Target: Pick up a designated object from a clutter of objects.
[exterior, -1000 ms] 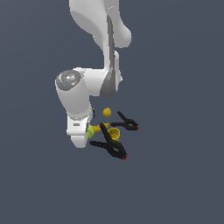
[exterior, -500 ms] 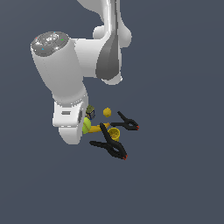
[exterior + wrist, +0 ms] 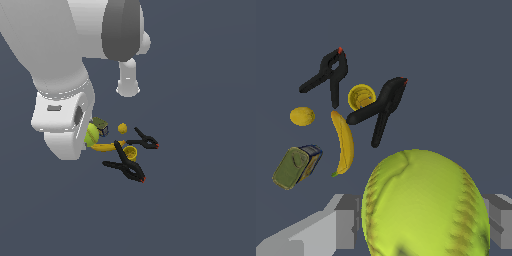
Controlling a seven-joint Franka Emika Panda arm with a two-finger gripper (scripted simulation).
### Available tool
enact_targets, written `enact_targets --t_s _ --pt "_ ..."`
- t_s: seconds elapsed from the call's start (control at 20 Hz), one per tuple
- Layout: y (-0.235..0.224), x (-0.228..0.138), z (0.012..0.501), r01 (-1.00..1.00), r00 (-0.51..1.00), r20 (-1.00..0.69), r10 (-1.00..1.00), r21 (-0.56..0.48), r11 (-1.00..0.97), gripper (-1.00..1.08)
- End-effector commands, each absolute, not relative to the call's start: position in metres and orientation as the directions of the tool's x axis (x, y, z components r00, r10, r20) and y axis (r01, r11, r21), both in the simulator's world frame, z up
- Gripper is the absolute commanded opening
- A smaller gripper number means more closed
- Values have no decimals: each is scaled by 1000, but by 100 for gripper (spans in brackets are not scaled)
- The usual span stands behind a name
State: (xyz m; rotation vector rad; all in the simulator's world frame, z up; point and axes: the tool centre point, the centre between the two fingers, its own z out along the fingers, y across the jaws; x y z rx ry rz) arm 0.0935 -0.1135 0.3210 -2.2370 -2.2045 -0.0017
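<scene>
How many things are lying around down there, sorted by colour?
Black: 2, the clamps and
Yellow: 3, banana, cup, small fruit
Green: 1, ball
Olive: 1, tin
Total: 7

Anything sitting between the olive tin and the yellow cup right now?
Yes, the banana. In the wrist view it lies lengthwise between the olive tin and the yellow cup, apart from both. In the exterior view the arm leaves that stretch in view.

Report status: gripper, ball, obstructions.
Gripper shut on green ball, one finger on each side. Ball looks lifted above the clutter. Banana, clamps, yellow cup, tin lie apart below; nothing in the way.
</scene>
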Motion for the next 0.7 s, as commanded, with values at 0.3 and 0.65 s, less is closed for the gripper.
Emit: enact_targets --t_s 0.3,0.65 --pt "-113 106 357 1000 15 1 1000 0 -15 -100" --pt "-113 109 365 1000 16 0 1000 0 -16 -100"
